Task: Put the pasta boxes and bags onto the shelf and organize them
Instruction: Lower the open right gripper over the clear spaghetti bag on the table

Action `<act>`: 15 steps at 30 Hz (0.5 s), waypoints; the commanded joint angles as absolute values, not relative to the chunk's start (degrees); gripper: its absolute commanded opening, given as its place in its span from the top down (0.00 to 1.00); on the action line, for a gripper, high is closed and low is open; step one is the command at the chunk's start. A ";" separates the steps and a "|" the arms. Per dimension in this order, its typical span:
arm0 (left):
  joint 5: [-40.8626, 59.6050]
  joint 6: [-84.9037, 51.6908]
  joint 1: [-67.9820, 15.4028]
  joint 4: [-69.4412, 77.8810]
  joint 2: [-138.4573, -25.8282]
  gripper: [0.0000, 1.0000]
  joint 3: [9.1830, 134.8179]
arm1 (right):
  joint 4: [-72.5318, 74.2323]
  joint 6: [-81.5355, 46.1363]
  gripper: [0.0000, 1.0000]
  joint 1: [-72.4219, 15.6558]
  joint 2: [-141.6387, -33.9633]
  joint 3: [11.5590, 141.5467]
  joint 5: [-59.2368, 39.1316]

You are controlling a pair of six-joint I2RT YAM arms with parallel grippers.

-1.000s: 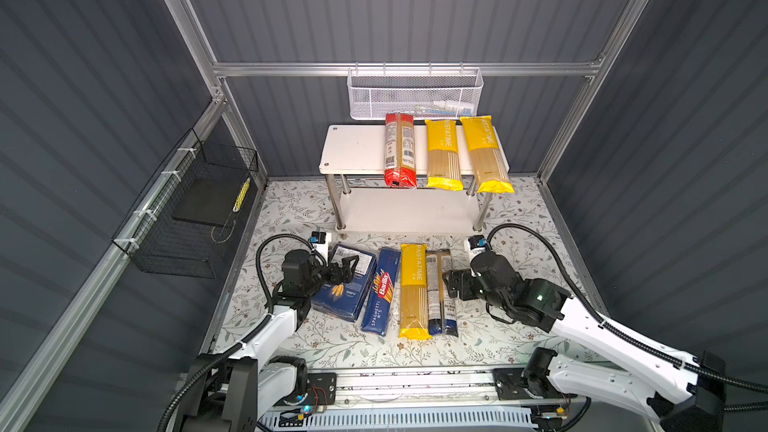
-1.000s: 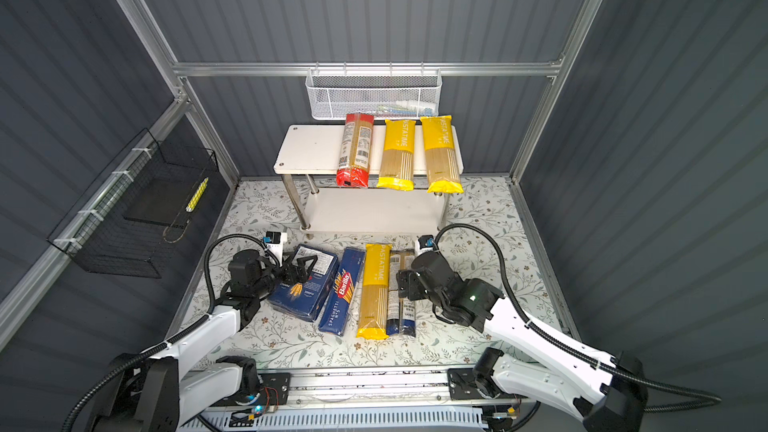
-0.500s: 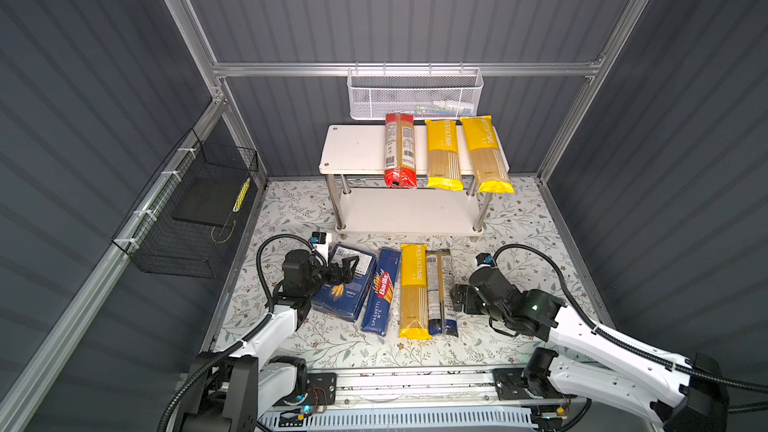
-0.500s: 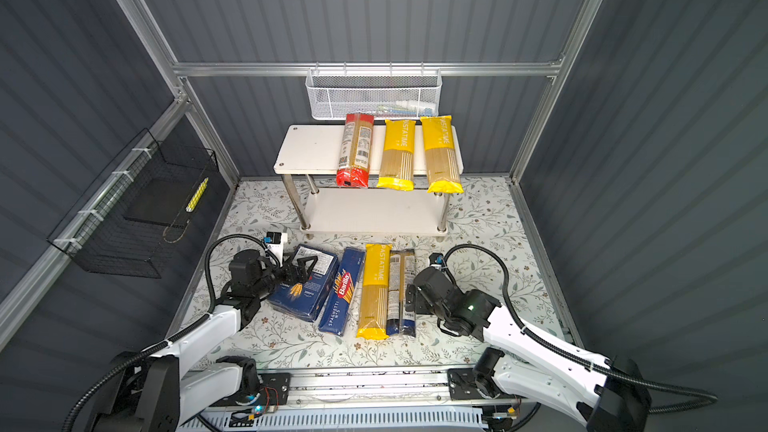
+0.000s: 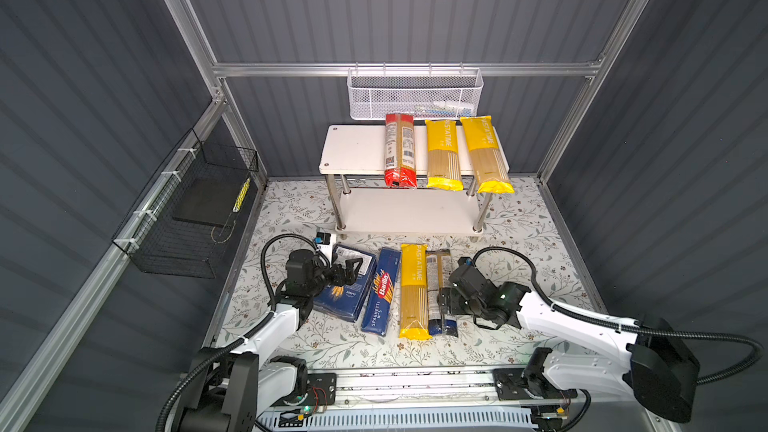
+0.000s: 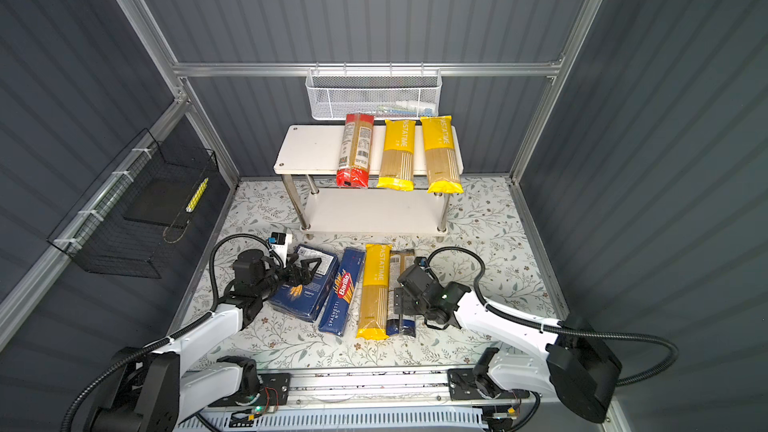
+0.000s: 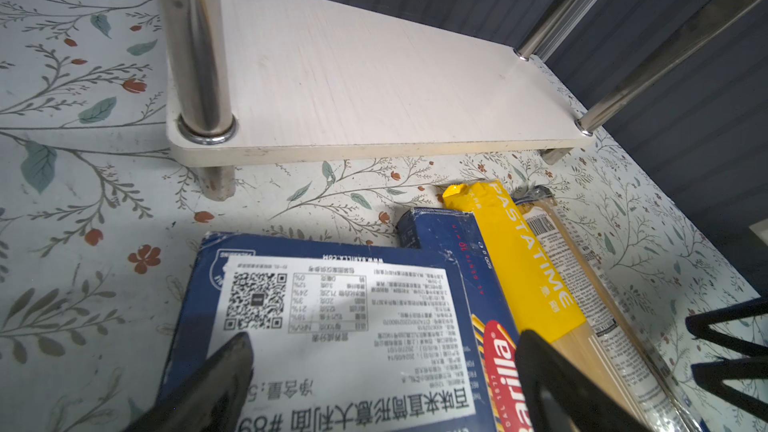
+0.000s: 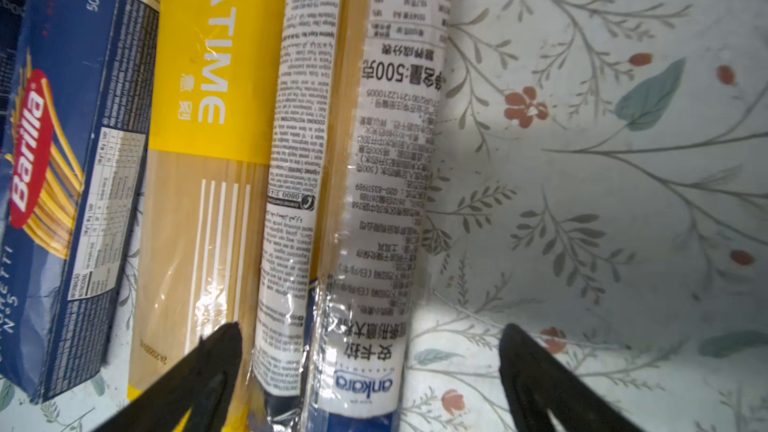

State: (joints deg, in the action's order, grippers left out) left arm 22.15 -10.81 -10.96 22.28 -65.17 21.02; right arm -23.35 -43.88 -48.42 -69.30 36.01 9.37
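The shelf [image 5: 357, 151] holds a red-ended bag [image 5: 400, 150] and two yellow bags [image 5: 443, 155] on its top board; its lower board [image 7: 374, 76] is bare. On the mat lie a wide Barilla box [image 5: 349, 297], a slim spaghetti box [image 5: 381, 290], a yellow bag [image 5: 413, 290] and a dark blue bag [image 5: 439, 268]. My left gripper [image 5: 353, 270] [image 7: 384, 338] hovers open over the wide box [image 7: 332, 326]. My right gripper [image 5: 444, 303] [image 8: 371, 328] is open and low, straddling the dark blue bag [image 8: 365, 201], one finger over the yellow bag [image 8: 199, 160], the other over the mat.
A white mesh basket [image 5: 415, 95] hangs on the back wall above the shelf. A black wire basket [image 5: 195, 209] hangs on the left wall. Floral mat [image 5: 532, 243] lies bare to the right of the bags. The arms' rail [image 5: 415, 384] runs along the front.
My right gripper has slid toward the front along the dark blue bag and come lower, its jaws spreading a little wider. The left arm and all packages have stayed put.
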 commanded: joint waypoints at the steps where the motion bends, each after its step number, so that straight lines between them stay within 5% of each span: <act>1: 22.81 -9.35 -11.38 22.46 -64.87 0.01 22.48 | -22.56 -43.16 0.02 -48.34 -70.88 37.43 8.37; 15: 24.48 -6.51 -14.14 22.06 -65.41 0.01 23.07 | -23.73 -41.32 0.01 -47.88 -81.51 42.88 8.00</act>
